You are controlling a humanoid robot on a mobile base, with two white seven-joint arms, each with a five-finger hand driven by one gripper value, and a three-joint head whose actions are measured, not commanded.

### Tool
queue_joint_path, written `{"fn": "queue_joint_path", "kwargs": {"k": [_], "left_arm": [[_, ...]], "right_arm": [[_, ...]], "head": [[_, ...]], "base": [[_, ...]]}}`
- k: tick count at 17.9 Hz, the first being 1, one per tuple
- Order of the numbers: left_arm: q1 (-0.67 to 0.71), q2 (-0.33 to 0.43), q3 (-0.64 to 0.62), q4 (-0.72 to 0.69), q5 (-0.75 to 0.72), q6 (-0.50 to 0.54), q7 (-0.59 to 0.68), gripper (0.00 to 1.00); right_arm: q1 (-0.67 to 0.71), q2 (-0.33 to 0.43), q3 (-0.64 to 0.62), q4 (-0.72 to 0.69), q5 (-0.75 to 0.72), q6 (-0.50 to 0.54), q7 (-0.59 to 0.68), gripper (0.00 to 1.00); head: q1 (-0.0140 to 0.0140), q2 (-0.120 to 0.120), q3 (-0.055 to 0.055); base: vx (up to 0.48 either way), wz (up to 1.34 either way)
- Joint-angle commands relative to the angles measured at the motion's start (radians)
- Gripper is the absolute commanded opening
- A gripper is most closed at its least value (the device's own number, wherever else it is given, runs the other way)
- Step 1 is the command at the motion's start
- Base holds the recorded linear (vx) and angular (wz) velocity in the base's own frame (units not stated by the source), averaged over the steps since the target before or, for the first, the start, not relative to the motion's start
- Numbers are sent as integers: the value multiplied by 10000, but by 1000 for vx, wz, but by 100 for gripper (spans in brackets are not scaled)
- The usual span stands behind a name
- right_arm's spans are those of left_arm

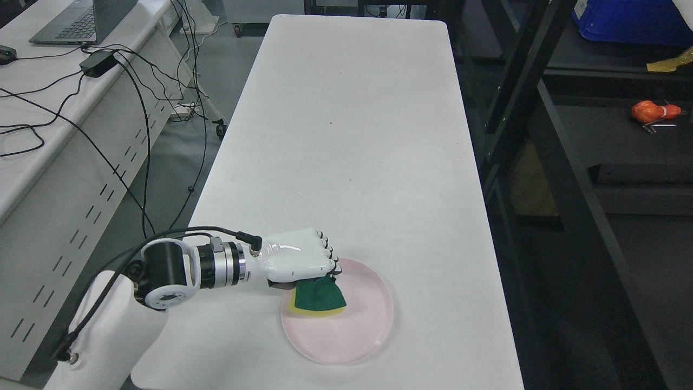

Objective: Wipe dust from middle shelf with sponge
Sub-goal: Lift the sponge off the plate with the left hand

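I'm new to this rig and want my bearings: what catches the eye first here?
The white left hand at the lower left, its fingers curled on a green and yellow sponge over a pink plate near the white table's front edge. Next, an orange object on the dark shelf at the right.

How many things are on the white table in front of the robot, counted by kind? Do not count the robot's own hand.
Plate, pink: 1
Sponge, green and yellow, over the plate with the left hand on it: 1
Total: 2
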Motion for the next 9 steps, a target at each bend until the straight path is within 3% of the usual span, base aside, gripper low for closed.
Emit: {"fn": "queue_joint_path", "kwargs": {"k": [1,9], "left_arm": [[132,-889,2323,340,842,38,-34,0],[-37,-1152,3734,18,2499,38,-19,0]], "right_arm": [[0,-175,-1,-174,0,7,3,100],[0,-175,-1,-174,0,7,3,100]], "head": [[0,0,0],[0,0,0]], "base": [[6,-14],[0,0]]}}
